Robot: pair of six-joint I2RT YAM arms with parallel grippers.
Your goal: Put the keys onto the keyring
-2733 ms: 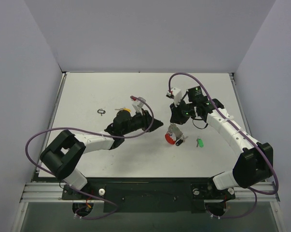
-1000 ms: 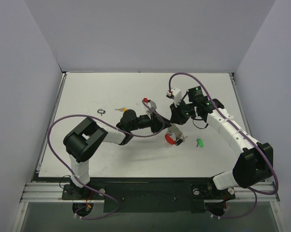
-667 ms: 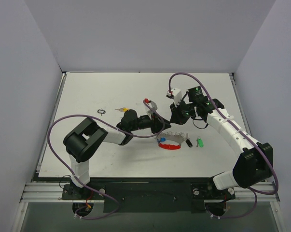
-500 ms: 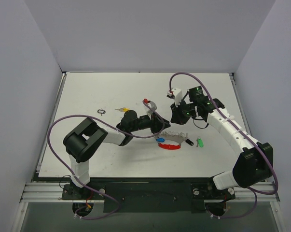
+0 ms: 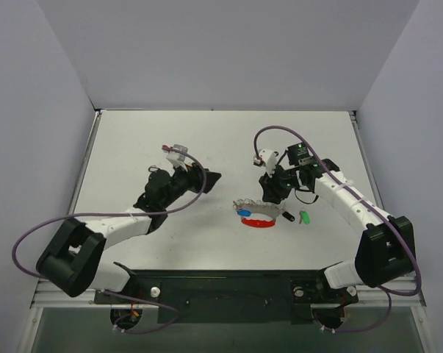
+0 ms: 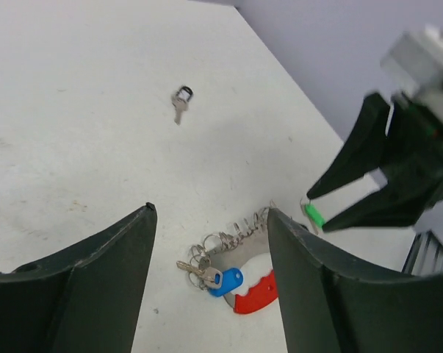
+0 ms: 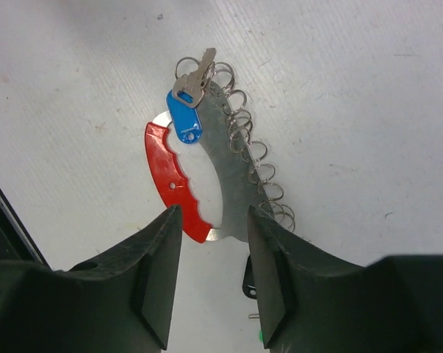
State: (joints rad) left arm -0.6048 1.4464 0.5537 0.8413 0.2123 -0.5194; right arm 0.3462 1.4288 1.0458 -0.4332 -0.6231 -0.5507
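Note:
The keyring lies flat on the table, a silver plate edged with wire loops and a curved red piece. A blue-headed key hangs on its end loops. A black-headed key and a green-headed key lie loose just to its right. My right gripper hovers open over the keyring's right end, holding nothing. My left gripper stands open to the keyring's left, apart from it, with the keyring showing between its fingers.
Another small key with a dark round head lies alone farther off in the left wrist view. The right arm's purple cable arches over the back of the table. The table's front rail runs behind both bases.
The keyring, hanging from the right gripper a second ago, now lies flat. The left arm has pulled back to the left and opened. The right gripper has opened and moved low over the keyring.

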